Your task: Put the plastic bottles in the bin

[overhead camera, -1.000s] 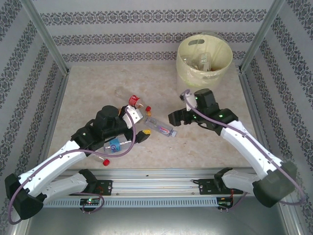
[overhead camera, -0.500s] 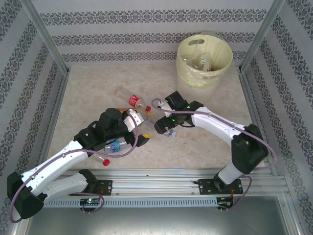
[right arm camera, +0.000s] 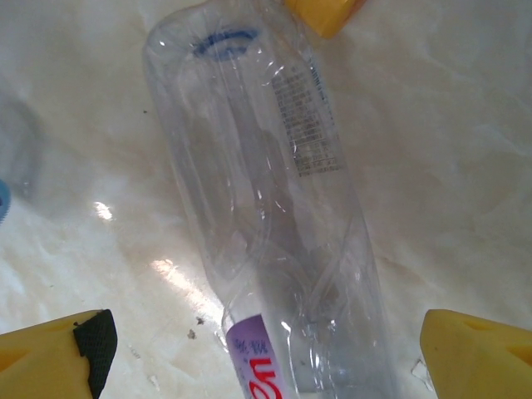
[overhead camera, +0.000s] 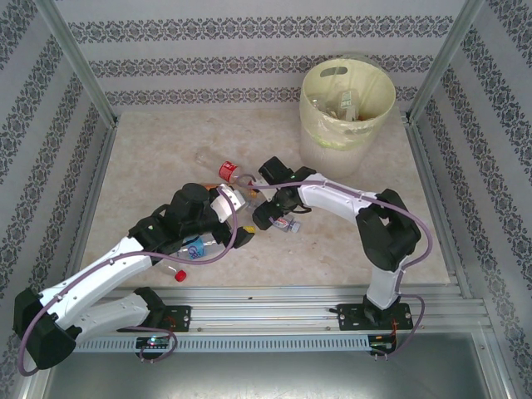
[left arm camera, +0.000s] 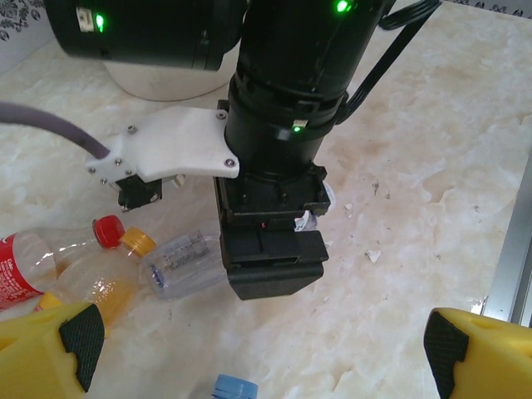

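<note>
Bottle (right arm camera: pixel 266 191), clear and empty-looking, lies on its side well apart from the bin (overhead camera: pixel 332 125) on its near-left, likely light, slick and crushable, so the right gripper (right arm camera: pixel 266 357), spread wide astride it, should pinch mid-body gently; left gripper (left arm camera: pixel 264 349) gapes, holding nothing.

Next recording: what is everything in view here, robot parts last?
bin: one, pale yellow, back right of the table, bottles inside
purple-labelled bottle: one, clear, lying mid-table
red-labelled bottle: one, red cap, lying behind it
orange-capped bottle: one, clear, beside the red-labelled one
blue-labelled bottle: one, clear, lying at the front left of the table
table: one, beige marble
walls: patterned, grey-white, around the table
left gripper: one, yellow-fingered, open, above the table
right gripper: one, yellow-fingered, open, astride the purple-labelled bottle
</note>
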Robot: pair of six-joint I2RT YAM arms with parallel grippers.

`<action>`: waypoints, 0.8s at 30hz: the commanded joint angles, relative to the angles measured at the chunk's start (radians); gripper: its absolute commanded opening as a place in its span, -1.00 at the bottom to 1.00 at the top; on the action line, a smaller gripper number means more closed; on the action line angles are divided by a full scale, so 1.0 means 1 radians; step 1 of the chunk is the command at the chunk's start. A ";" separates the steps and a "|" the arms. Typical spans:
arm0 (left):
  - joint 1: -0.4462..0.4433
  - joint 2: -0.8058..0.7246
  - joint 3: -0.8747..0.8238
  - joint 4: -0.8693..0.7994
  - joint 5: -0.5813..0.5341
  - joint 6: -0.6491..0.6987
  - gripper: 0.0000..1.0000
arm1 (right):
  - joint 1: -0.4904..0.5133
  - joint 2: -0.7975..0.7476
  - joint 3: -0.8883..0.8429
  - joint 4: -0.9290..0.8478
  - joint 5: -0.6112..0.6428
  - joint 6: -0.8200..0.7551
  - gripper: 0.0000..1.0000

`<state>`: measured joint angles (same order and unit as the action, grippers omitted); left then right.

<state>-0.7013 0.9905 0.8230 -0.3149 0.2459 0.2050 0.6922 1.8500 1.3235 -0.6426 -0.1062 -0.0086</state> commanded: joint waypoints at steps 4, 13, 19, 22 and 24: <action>-0.009 0.001 0.007 -0.003 -0.032 0.007 1.00 | 0.015 0.073 0.044 -0.020 0.036 -0.025 0.84; -0.010 0.017 0.006 0.015 -0.080 -0.028 1.00 | 0.023 0.113 0.048 -0.013 0.058 -0.013 0.71; -0.010 0.013 -0.003 0.036 -0.092 -0.039 1.00 | 0.024 0.124 0.033 -0.001 0.076 0.003 0.60; -0.012 0.014 -0.002 0.033 -0.095 -0.038 1.00 | 0.022 0.120 0.024 0.009 0.080 0.011 0.44; -0.012 0.013 -0.002 0.033 -0.098 -0.036 1.00 | 0.019 0.109 0.017 0.019 0.074 0.016 0.36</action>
<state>-0.7059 1.0073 0.8230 -0.3061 0.1673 0.1814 0.7052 1.9564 1.3487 -0.6361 -0.0490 -0.0021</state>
